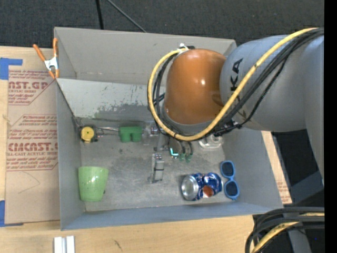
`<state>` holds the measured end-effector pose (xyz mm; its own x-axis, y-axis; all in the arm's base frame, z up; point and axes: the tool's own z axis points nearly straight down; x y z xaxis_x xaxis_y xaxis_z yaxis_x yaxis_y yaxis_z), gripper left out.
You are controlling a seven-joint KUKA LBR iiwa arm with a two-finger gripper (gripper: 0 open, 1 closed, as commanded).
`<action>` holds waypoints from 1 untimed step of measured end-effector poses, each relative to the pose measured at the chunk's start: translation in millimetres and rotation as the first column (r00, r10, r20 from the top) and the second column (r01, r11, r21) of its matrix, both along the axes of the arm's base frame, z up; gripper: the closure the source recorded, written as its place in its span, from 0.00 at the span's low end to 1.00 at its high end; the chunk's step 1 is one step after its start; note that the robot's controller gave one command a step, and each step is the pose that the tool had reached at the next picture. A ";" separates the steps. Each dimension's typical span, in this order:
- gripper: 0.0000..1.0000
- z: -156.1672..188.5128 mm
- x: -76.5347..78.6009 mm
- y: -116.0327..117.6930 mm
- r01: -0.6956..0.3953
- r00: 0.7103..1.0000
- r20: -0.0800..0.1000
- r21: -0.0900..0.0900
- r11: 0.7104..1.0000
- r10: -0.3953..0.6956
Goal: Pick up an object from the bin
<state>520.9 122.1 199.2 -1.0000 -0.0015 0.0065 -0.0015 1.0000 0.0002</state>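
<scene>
The gripper hangs below the arm's orange cover, low over a bare patch of floor in the middle of the grey metal bin. Nothing sits in it, and whether it is spread or pressed together I cannot tell from this angle.

Two things lie close. To its right and nearer is a crushed drink can lying on its side, blue, red and silver, just beside the near wall. To its left and farther is a small green block, joined to or touching a thin metal rod that runs left to a yellow knob.

The can is probably the easier pick. It should be light, with thin and springy walls that are already dented, so a firm squeeze would crumple it further without harm. Its skin is smooth and likely slippery, so the flattened middle looks a better hold than the rounded end. The blue sunglasses touch or nearly touch its right side and could be dragged along.

A green plastic cup stands well apart in the near left corner — light, stiff, and best pinched across its rim.
</scene>
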 end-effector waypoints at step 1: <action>0.00 -133.4 48.2 111.9 -0.244 0.970 -0.005 -0.020 0.970 0.244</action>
<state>569.2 234.0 65.7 -0.9695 -0.2450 0.0111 -0.2451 0.9693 -0.0195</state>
